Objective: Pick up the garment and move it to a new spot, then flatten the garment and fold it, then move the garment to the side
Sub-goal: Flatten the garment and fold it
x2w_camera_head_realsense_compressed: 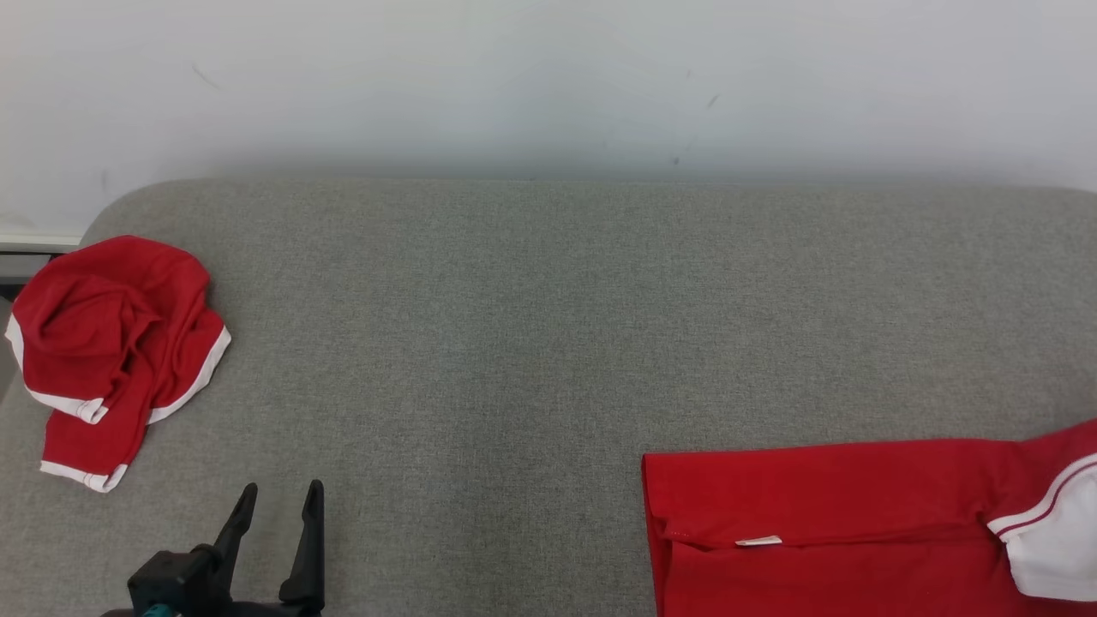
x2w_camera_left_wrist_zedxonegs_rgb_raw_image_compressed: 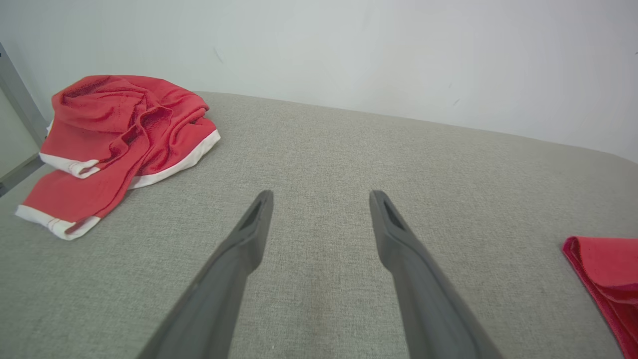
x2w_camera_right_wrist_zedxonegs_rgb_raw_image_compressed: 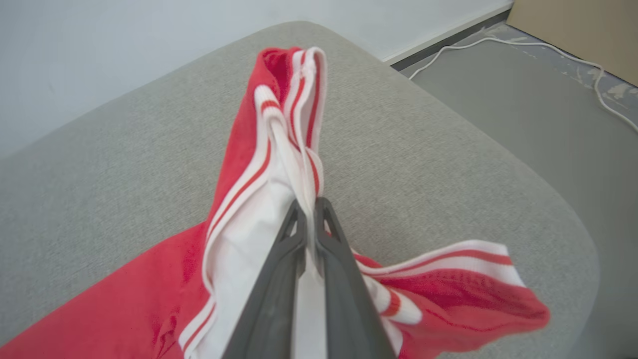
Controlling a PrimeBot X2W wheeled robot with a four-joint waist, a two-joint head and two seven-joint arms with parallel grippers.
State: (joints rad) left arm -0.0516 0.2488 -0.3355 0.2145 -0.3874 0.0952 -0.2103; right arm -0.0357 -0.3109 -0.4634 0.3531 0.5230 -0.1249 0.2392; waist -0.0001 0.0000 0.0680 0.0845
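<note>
**A:** First entry, the piece being worked?

**B:** One red shirt (x2w_camera_head_realsense_compressed: 823, 523), white trim with thin red stripes. It sits at the near right of the grey upholstered surface (x2w_camera_head_realsense_compressed: 514, 326). The main body is folded over and lying flat, with a straight edge facing the middle. A small white label (x2w_camera_head_realsense_compressed: 758, 541) shows along the fold. The white-trimmed end is lifted clear of the upholstery.

**A:** Lifted by what?

**B:** The right gripper (x2w_camera_right_wrist_zedxonegs_rgb_raw_image_compressed: 310, 207). Its two dark fingers are pinched together on the white fabric, with cloth caught between them. Striped trim stands bunched beyond the tips. A striped sleeve end droops to one side, near the rounded corner of the surface.

**A:** Second entry?

**B:** The left gripper (x2w_camera_head_realsense_compressed: 283, 488), at the near left. Its jaws are spread wide with nothing between them, only bare grey upholstery past the fingers. I can't tell from here whether the tips touch it.

**A:** Anything else on the surface?

**B:** One crumpled red garment (x2w_camera_head_realsense_compressed: 111, 343) with white hems, heaped at the far left edge. It lies beyond the left gripper and well apart from the shirt. I can't make out what kind of garment it is.

**A:** And the surroundings?

**B:** A white wall (x2w_camera_head_realsense_compressed: 548, 77) runs behind the surface. Off the right-hand corner there is grey floor (x2w_camera_right_wrist_zedxonegs_rgb_raw_image_compressed: 523, 109), with a white cable (x2w_camera_right_wrist_zedxonegs_rgb_raw_image_compressed: 528, 45) trailing across it. A tan panel (x2w_camera_right_wrist_zedxonegs_rgb_raw_image_compressed: 573, 30) stands past that.
</note>
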